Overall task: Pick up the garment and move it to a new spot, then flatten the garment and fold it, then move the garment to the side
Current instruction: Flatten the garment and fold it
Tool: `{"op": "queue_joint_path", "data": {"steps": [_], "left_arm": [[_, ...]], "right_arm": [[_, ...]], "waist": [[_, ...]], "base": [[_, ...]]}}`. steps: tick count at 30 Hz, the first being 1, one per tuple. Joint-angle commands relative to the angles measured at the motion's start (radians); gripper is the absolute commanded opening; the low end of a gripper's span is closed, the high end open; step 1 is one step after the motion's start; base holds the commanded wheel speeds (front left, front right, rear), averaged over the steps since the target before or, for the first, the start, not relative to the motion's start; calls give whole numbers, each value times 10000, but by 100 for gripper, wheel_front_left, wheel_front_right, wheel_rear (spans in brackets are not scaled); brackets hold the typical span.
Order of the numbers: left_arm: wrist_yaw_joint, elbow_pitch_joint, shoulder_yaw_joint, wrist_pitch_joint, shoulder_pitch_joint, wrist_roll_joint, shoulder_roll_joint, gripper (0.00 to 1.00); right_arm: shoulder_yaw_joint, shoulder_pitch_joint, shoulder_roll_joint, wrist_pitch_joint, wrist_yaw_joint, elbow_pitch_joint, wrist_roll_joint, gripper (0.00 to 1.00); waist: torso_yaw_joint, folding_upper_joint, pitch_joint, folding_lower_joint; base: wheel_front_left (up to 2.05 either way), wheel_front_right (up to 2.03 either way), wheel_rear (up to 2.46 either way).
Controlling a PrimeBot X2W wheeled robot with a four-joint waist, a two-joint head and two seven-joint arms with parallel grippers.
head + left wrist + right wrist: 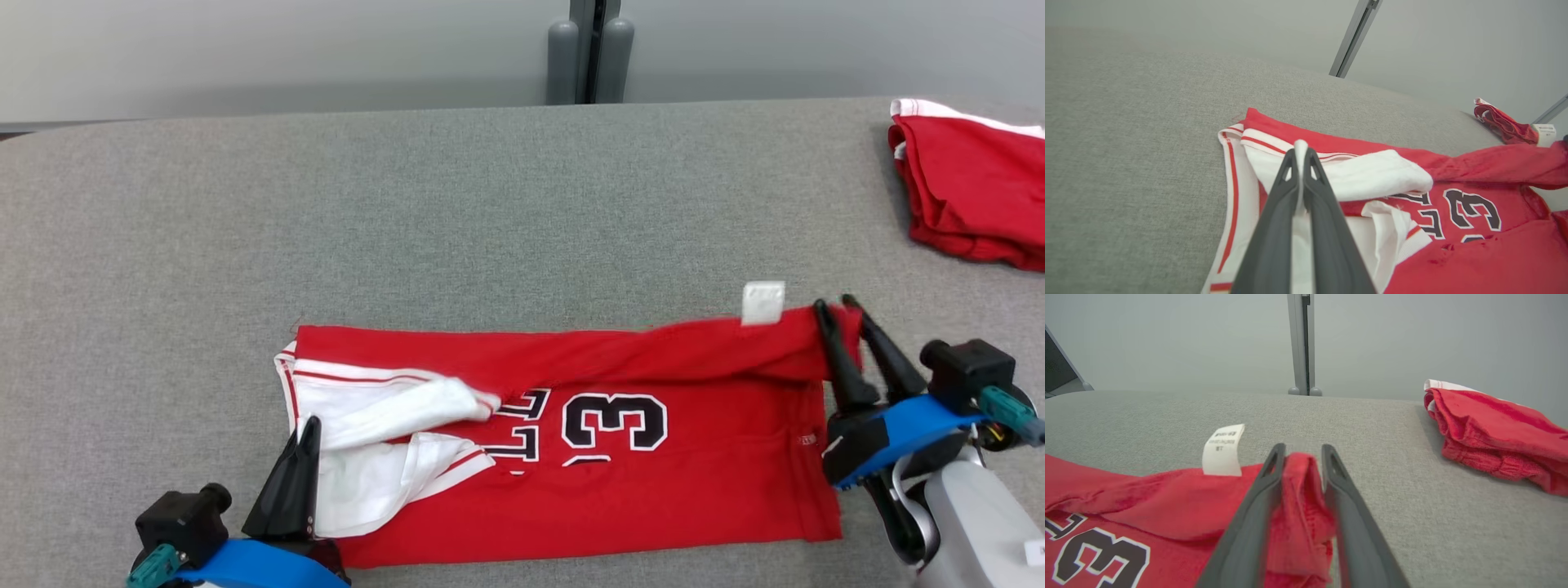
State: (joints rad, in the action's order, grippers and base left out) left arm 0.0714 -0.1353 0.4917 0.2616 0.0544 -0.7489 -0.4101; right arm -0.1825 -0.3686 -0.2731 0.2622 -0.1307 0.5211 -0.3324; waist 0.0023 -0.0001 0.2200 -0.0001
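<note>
Field notes, standing by the rig.

Red thin-knit basketball jersey (653,490) w/ white armhole trim and black-white "3" print lies on the grey woven-cloth counter (408,204). It's a long strip w/ the far edge folded over. A small white sewn-in care tag (764,302) sticks out past that fold; tag = ref pt.

R end effector (834,306): just right of tag. Fingers a little apart, red hem bunched in the gap. Pinching it or just loose around it, can't tell.
L end effector (311,425): well left of tag, at opp. end of jersey. Fingers together, clamped on a thin layer of white trim.

Risks, my read:
- Uneven let-go. If R frees the hem while L holds, the folded strip near tag could slump or open. Cloth looks thin and limp, no stiffness.
- Snag. Bunched hem may cling to a finger on pull-away and drag the fold.
- White trim area far left of tag is rumpled, layers crossed. Folding over it would lock in a lump.
- Folded red garment (971,196) w/ white band sits well right of tag, toward the wall. A side-move that way could mix the two.

Textures: counter coarse, matte, prob. grippy, so sliding the jersey would wrinkle it. Hem soft, puckered; print flat.
</note>
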Motion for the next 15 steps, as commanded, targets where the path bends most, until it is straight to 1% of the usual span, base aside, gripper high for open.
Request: {"op": "queue_joint_path", "data": {"steps": [1,6,7,8,12,15], "left_arm": [[101,-54,-195,42,-107,102,92,100],[158,112,-752,42,-437,604,515,100],[176,197,-941,42,-468,840,571,100],[176,197,-941,42,-468,840,571,100],[220,638,-1904,42,-708,1925,1066,100],[164,1008,-2764,42,-818,2843,1538,100]], "right_arm": [[182,380,34,29,-2,-252,-22,100],[644,988,136,30,-2,-982,90,100],[749,1088,152,29,-2,-1131,105,100],[749,1088,152,29,-2,-1131,105,100],[1037,1378,217,29,-2,-1401,143,100],[1104,1463,278,29,-2,-1026,41,100]], "waist": [[-30,1,-81,1],[-67,1,-283,1],[-79,1,-313,1],[-79,1,-313,1],[-97,1,-431,1],[-79,1,-510,1]], "base": [[0,0,0],[0,0,0],[0,0,0],[0,0,0],[0,0,0],[0,0,0]]}}
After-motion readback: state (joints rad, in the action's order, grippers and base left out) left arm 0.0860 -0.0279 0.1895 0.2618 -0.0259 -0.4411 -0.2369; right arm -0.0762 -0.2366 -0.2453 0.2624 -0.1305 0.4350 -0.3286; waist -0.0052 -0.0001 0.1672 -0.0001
